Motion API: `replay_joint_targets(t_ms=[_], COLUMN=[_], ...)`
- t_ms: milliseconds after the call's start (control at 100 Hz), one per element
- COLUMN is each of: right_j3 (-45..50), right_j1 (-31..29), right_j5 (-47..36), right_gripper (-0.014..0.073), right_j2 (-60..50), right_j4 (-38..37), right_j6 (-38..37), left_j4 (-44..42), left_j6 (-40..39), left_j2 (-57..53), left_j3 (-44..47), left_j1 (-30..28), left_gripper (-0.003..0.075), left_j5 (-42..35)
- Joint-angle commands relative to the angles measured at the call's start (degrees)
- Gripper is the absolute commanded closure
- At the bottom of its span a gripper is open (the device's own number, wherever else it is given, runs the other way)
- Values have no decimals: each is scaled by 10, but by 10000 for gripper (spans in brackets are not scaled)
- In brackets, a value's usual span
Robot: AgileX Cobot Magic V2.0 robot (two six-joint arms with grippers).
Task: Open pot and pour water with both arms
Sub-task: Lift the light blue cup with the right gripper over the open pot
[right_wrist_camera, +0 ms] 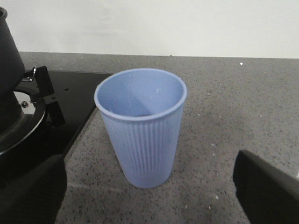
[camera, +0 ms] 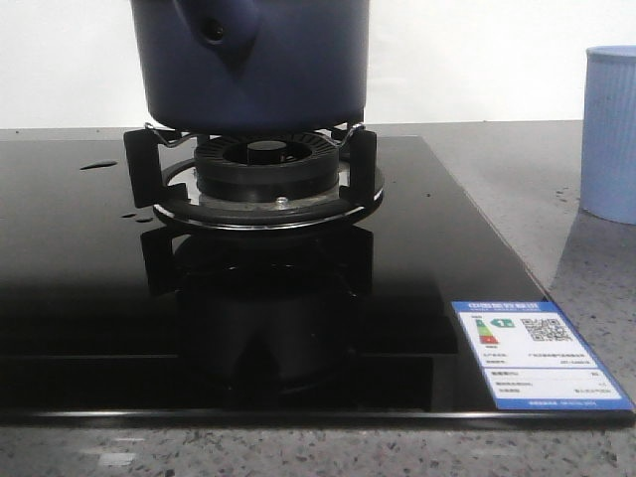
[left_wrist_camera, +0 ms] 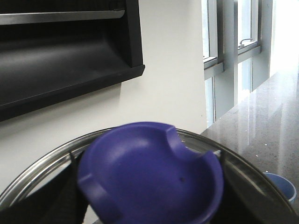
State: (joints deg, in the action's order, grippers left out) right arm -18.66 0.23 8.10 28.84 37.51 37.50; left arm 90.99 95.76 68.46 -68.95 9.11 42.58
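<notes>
Left gripper (left_wrist_camera: 149, 212) clamped on a purple knob (left_wrist_camera: 152, 179) of a steel-rimmed lid (left_wrist_camera: 37, 170). Right gripper (right_wrist_camera: 149, 205) spread wide, holding nothing, near one pale blue ribbed cup (right_wrist_camera: 141, 126) on speckled grey counter (right_wrist_camera: 233, 107). One navy pot (camera: 248, 65) atop the burner (camera: 263, 174) of a black glass hob (camera: 89, 298). White wall (left_wrist_camera: 173, 70), windows (left_wrist_camera: 233, 51) beyond.

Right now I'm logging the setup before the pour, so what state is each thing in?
pot: upright on the burner grate, top out of view.
burner: no flame visible.
pale blue ribbed cup: upright on the counter, has water in it.
right gripper: open, cup ahead of its fingers.
left gripper: closed on the purple lid knob.
</notes>
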Motion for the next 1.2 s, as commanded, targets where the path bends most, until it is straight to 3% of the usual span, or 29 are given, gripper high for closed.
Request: replay_joint_targets(t_ms=[0,340,480,600,1050,1120,1190], right_j3=[-16,-16,-16,-17,-70,-73,-73], right_j1=[21,132,145,145,147,147,147], right_j5=[-63,-242,-303,-365,-384,-384,-377], right_gripper=[-42,-42,-42,-42,-39,-3,96], right_j2=[24,164,231,275,381,387,388], right_j4=[8,8,9,12,-51,-51,-51], right_j6=[6,6,5,-52,-105,-105,-105], left_j4=[42,42,42,42,42,42,42], left_j6=[-6,-6,-6,-6,-6,-6,-6], left_j2=[-14,-10,-10,-10,-10,-10,-10], left_j3=[-16,-16,-16,-16,-16,-16,-16], left_j1=[-1,-1,-1,-1,-1,-1,-1], left_gripper=[456,456,456,456,456,456,456], left_j5=[4,4,4,4,4,6,6])
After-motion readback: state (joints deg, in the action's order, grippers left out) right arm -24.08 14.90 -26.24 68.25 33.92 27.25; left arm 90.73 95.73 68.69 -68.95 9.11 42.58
